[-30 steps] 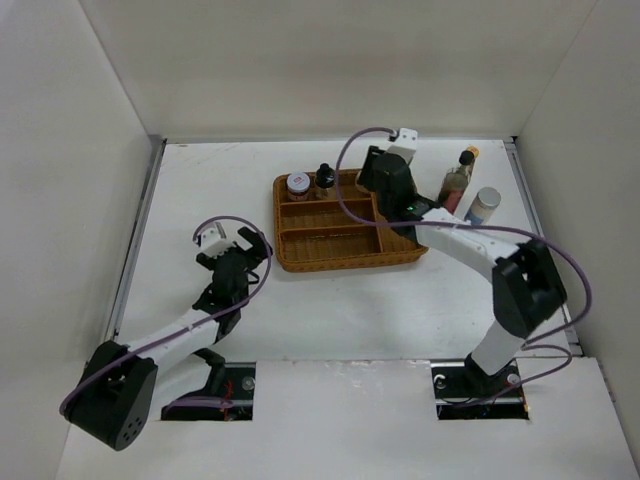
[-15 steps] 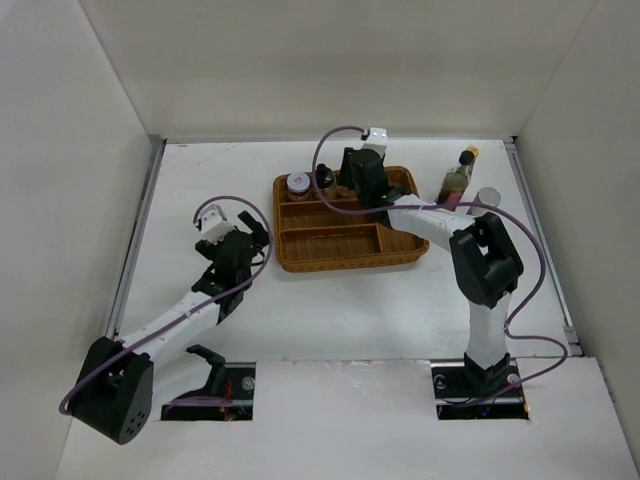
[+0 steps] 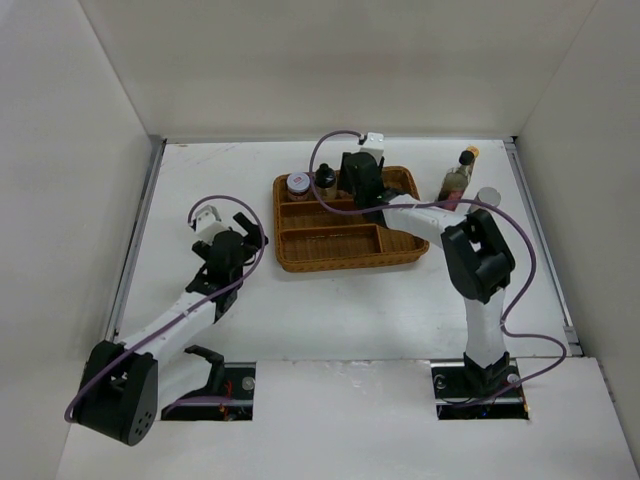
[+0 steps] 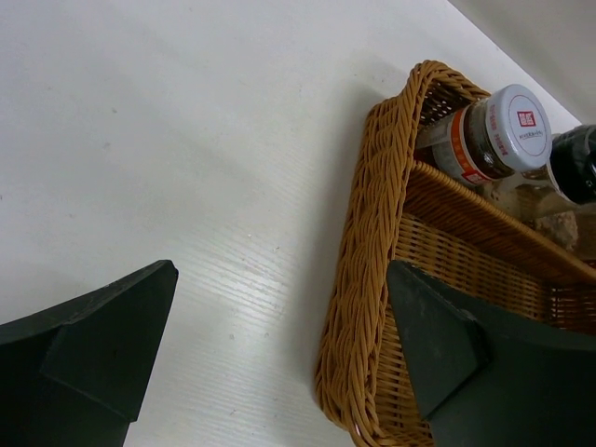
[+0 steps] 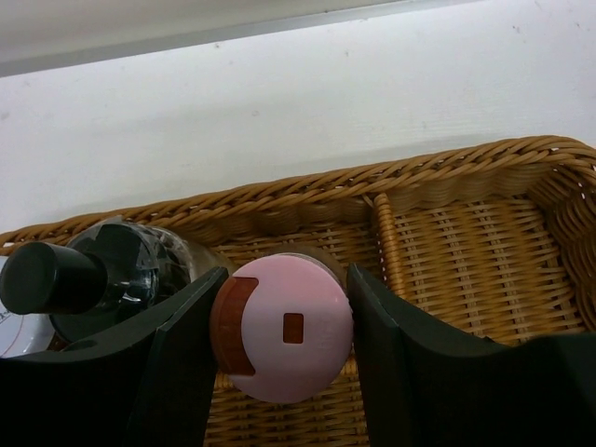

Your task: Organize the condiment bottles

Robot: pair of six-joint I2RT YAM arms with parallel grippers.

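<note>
1. Broadly, the white surface (image 3: 330,310) carries everything. The left claw (image 4: 279,270) hangs over a bare part of it, spread wide and holding nothing.
2. The wicker tray (image 3: 340,265) has its left end just ahead of the left claw, nearer that claw's right finger.
3. The right claw (image 5: 284,279) is half closed inside the tray's back row. Its fingers (image 5: 186,354) press both sides of the pink bottle (image 5: 284,331), which stands upright there.
4. The yellow-capped bottle (image 3: 458,180) stands off the tray, well to the right claw's right.
5. The grey-lidded cylinder (image 3: 487,196) is just to the right of that bottle, partly hidden by the right arm (image 3: 480,260).
6. The black-capped bottle (image 5: 56,275) is just beside the right claw's left finger, in the same compartment.
7. The white-lidded jar (image 4: 517,126) is next, further left, in the tray's back corner.
</note>
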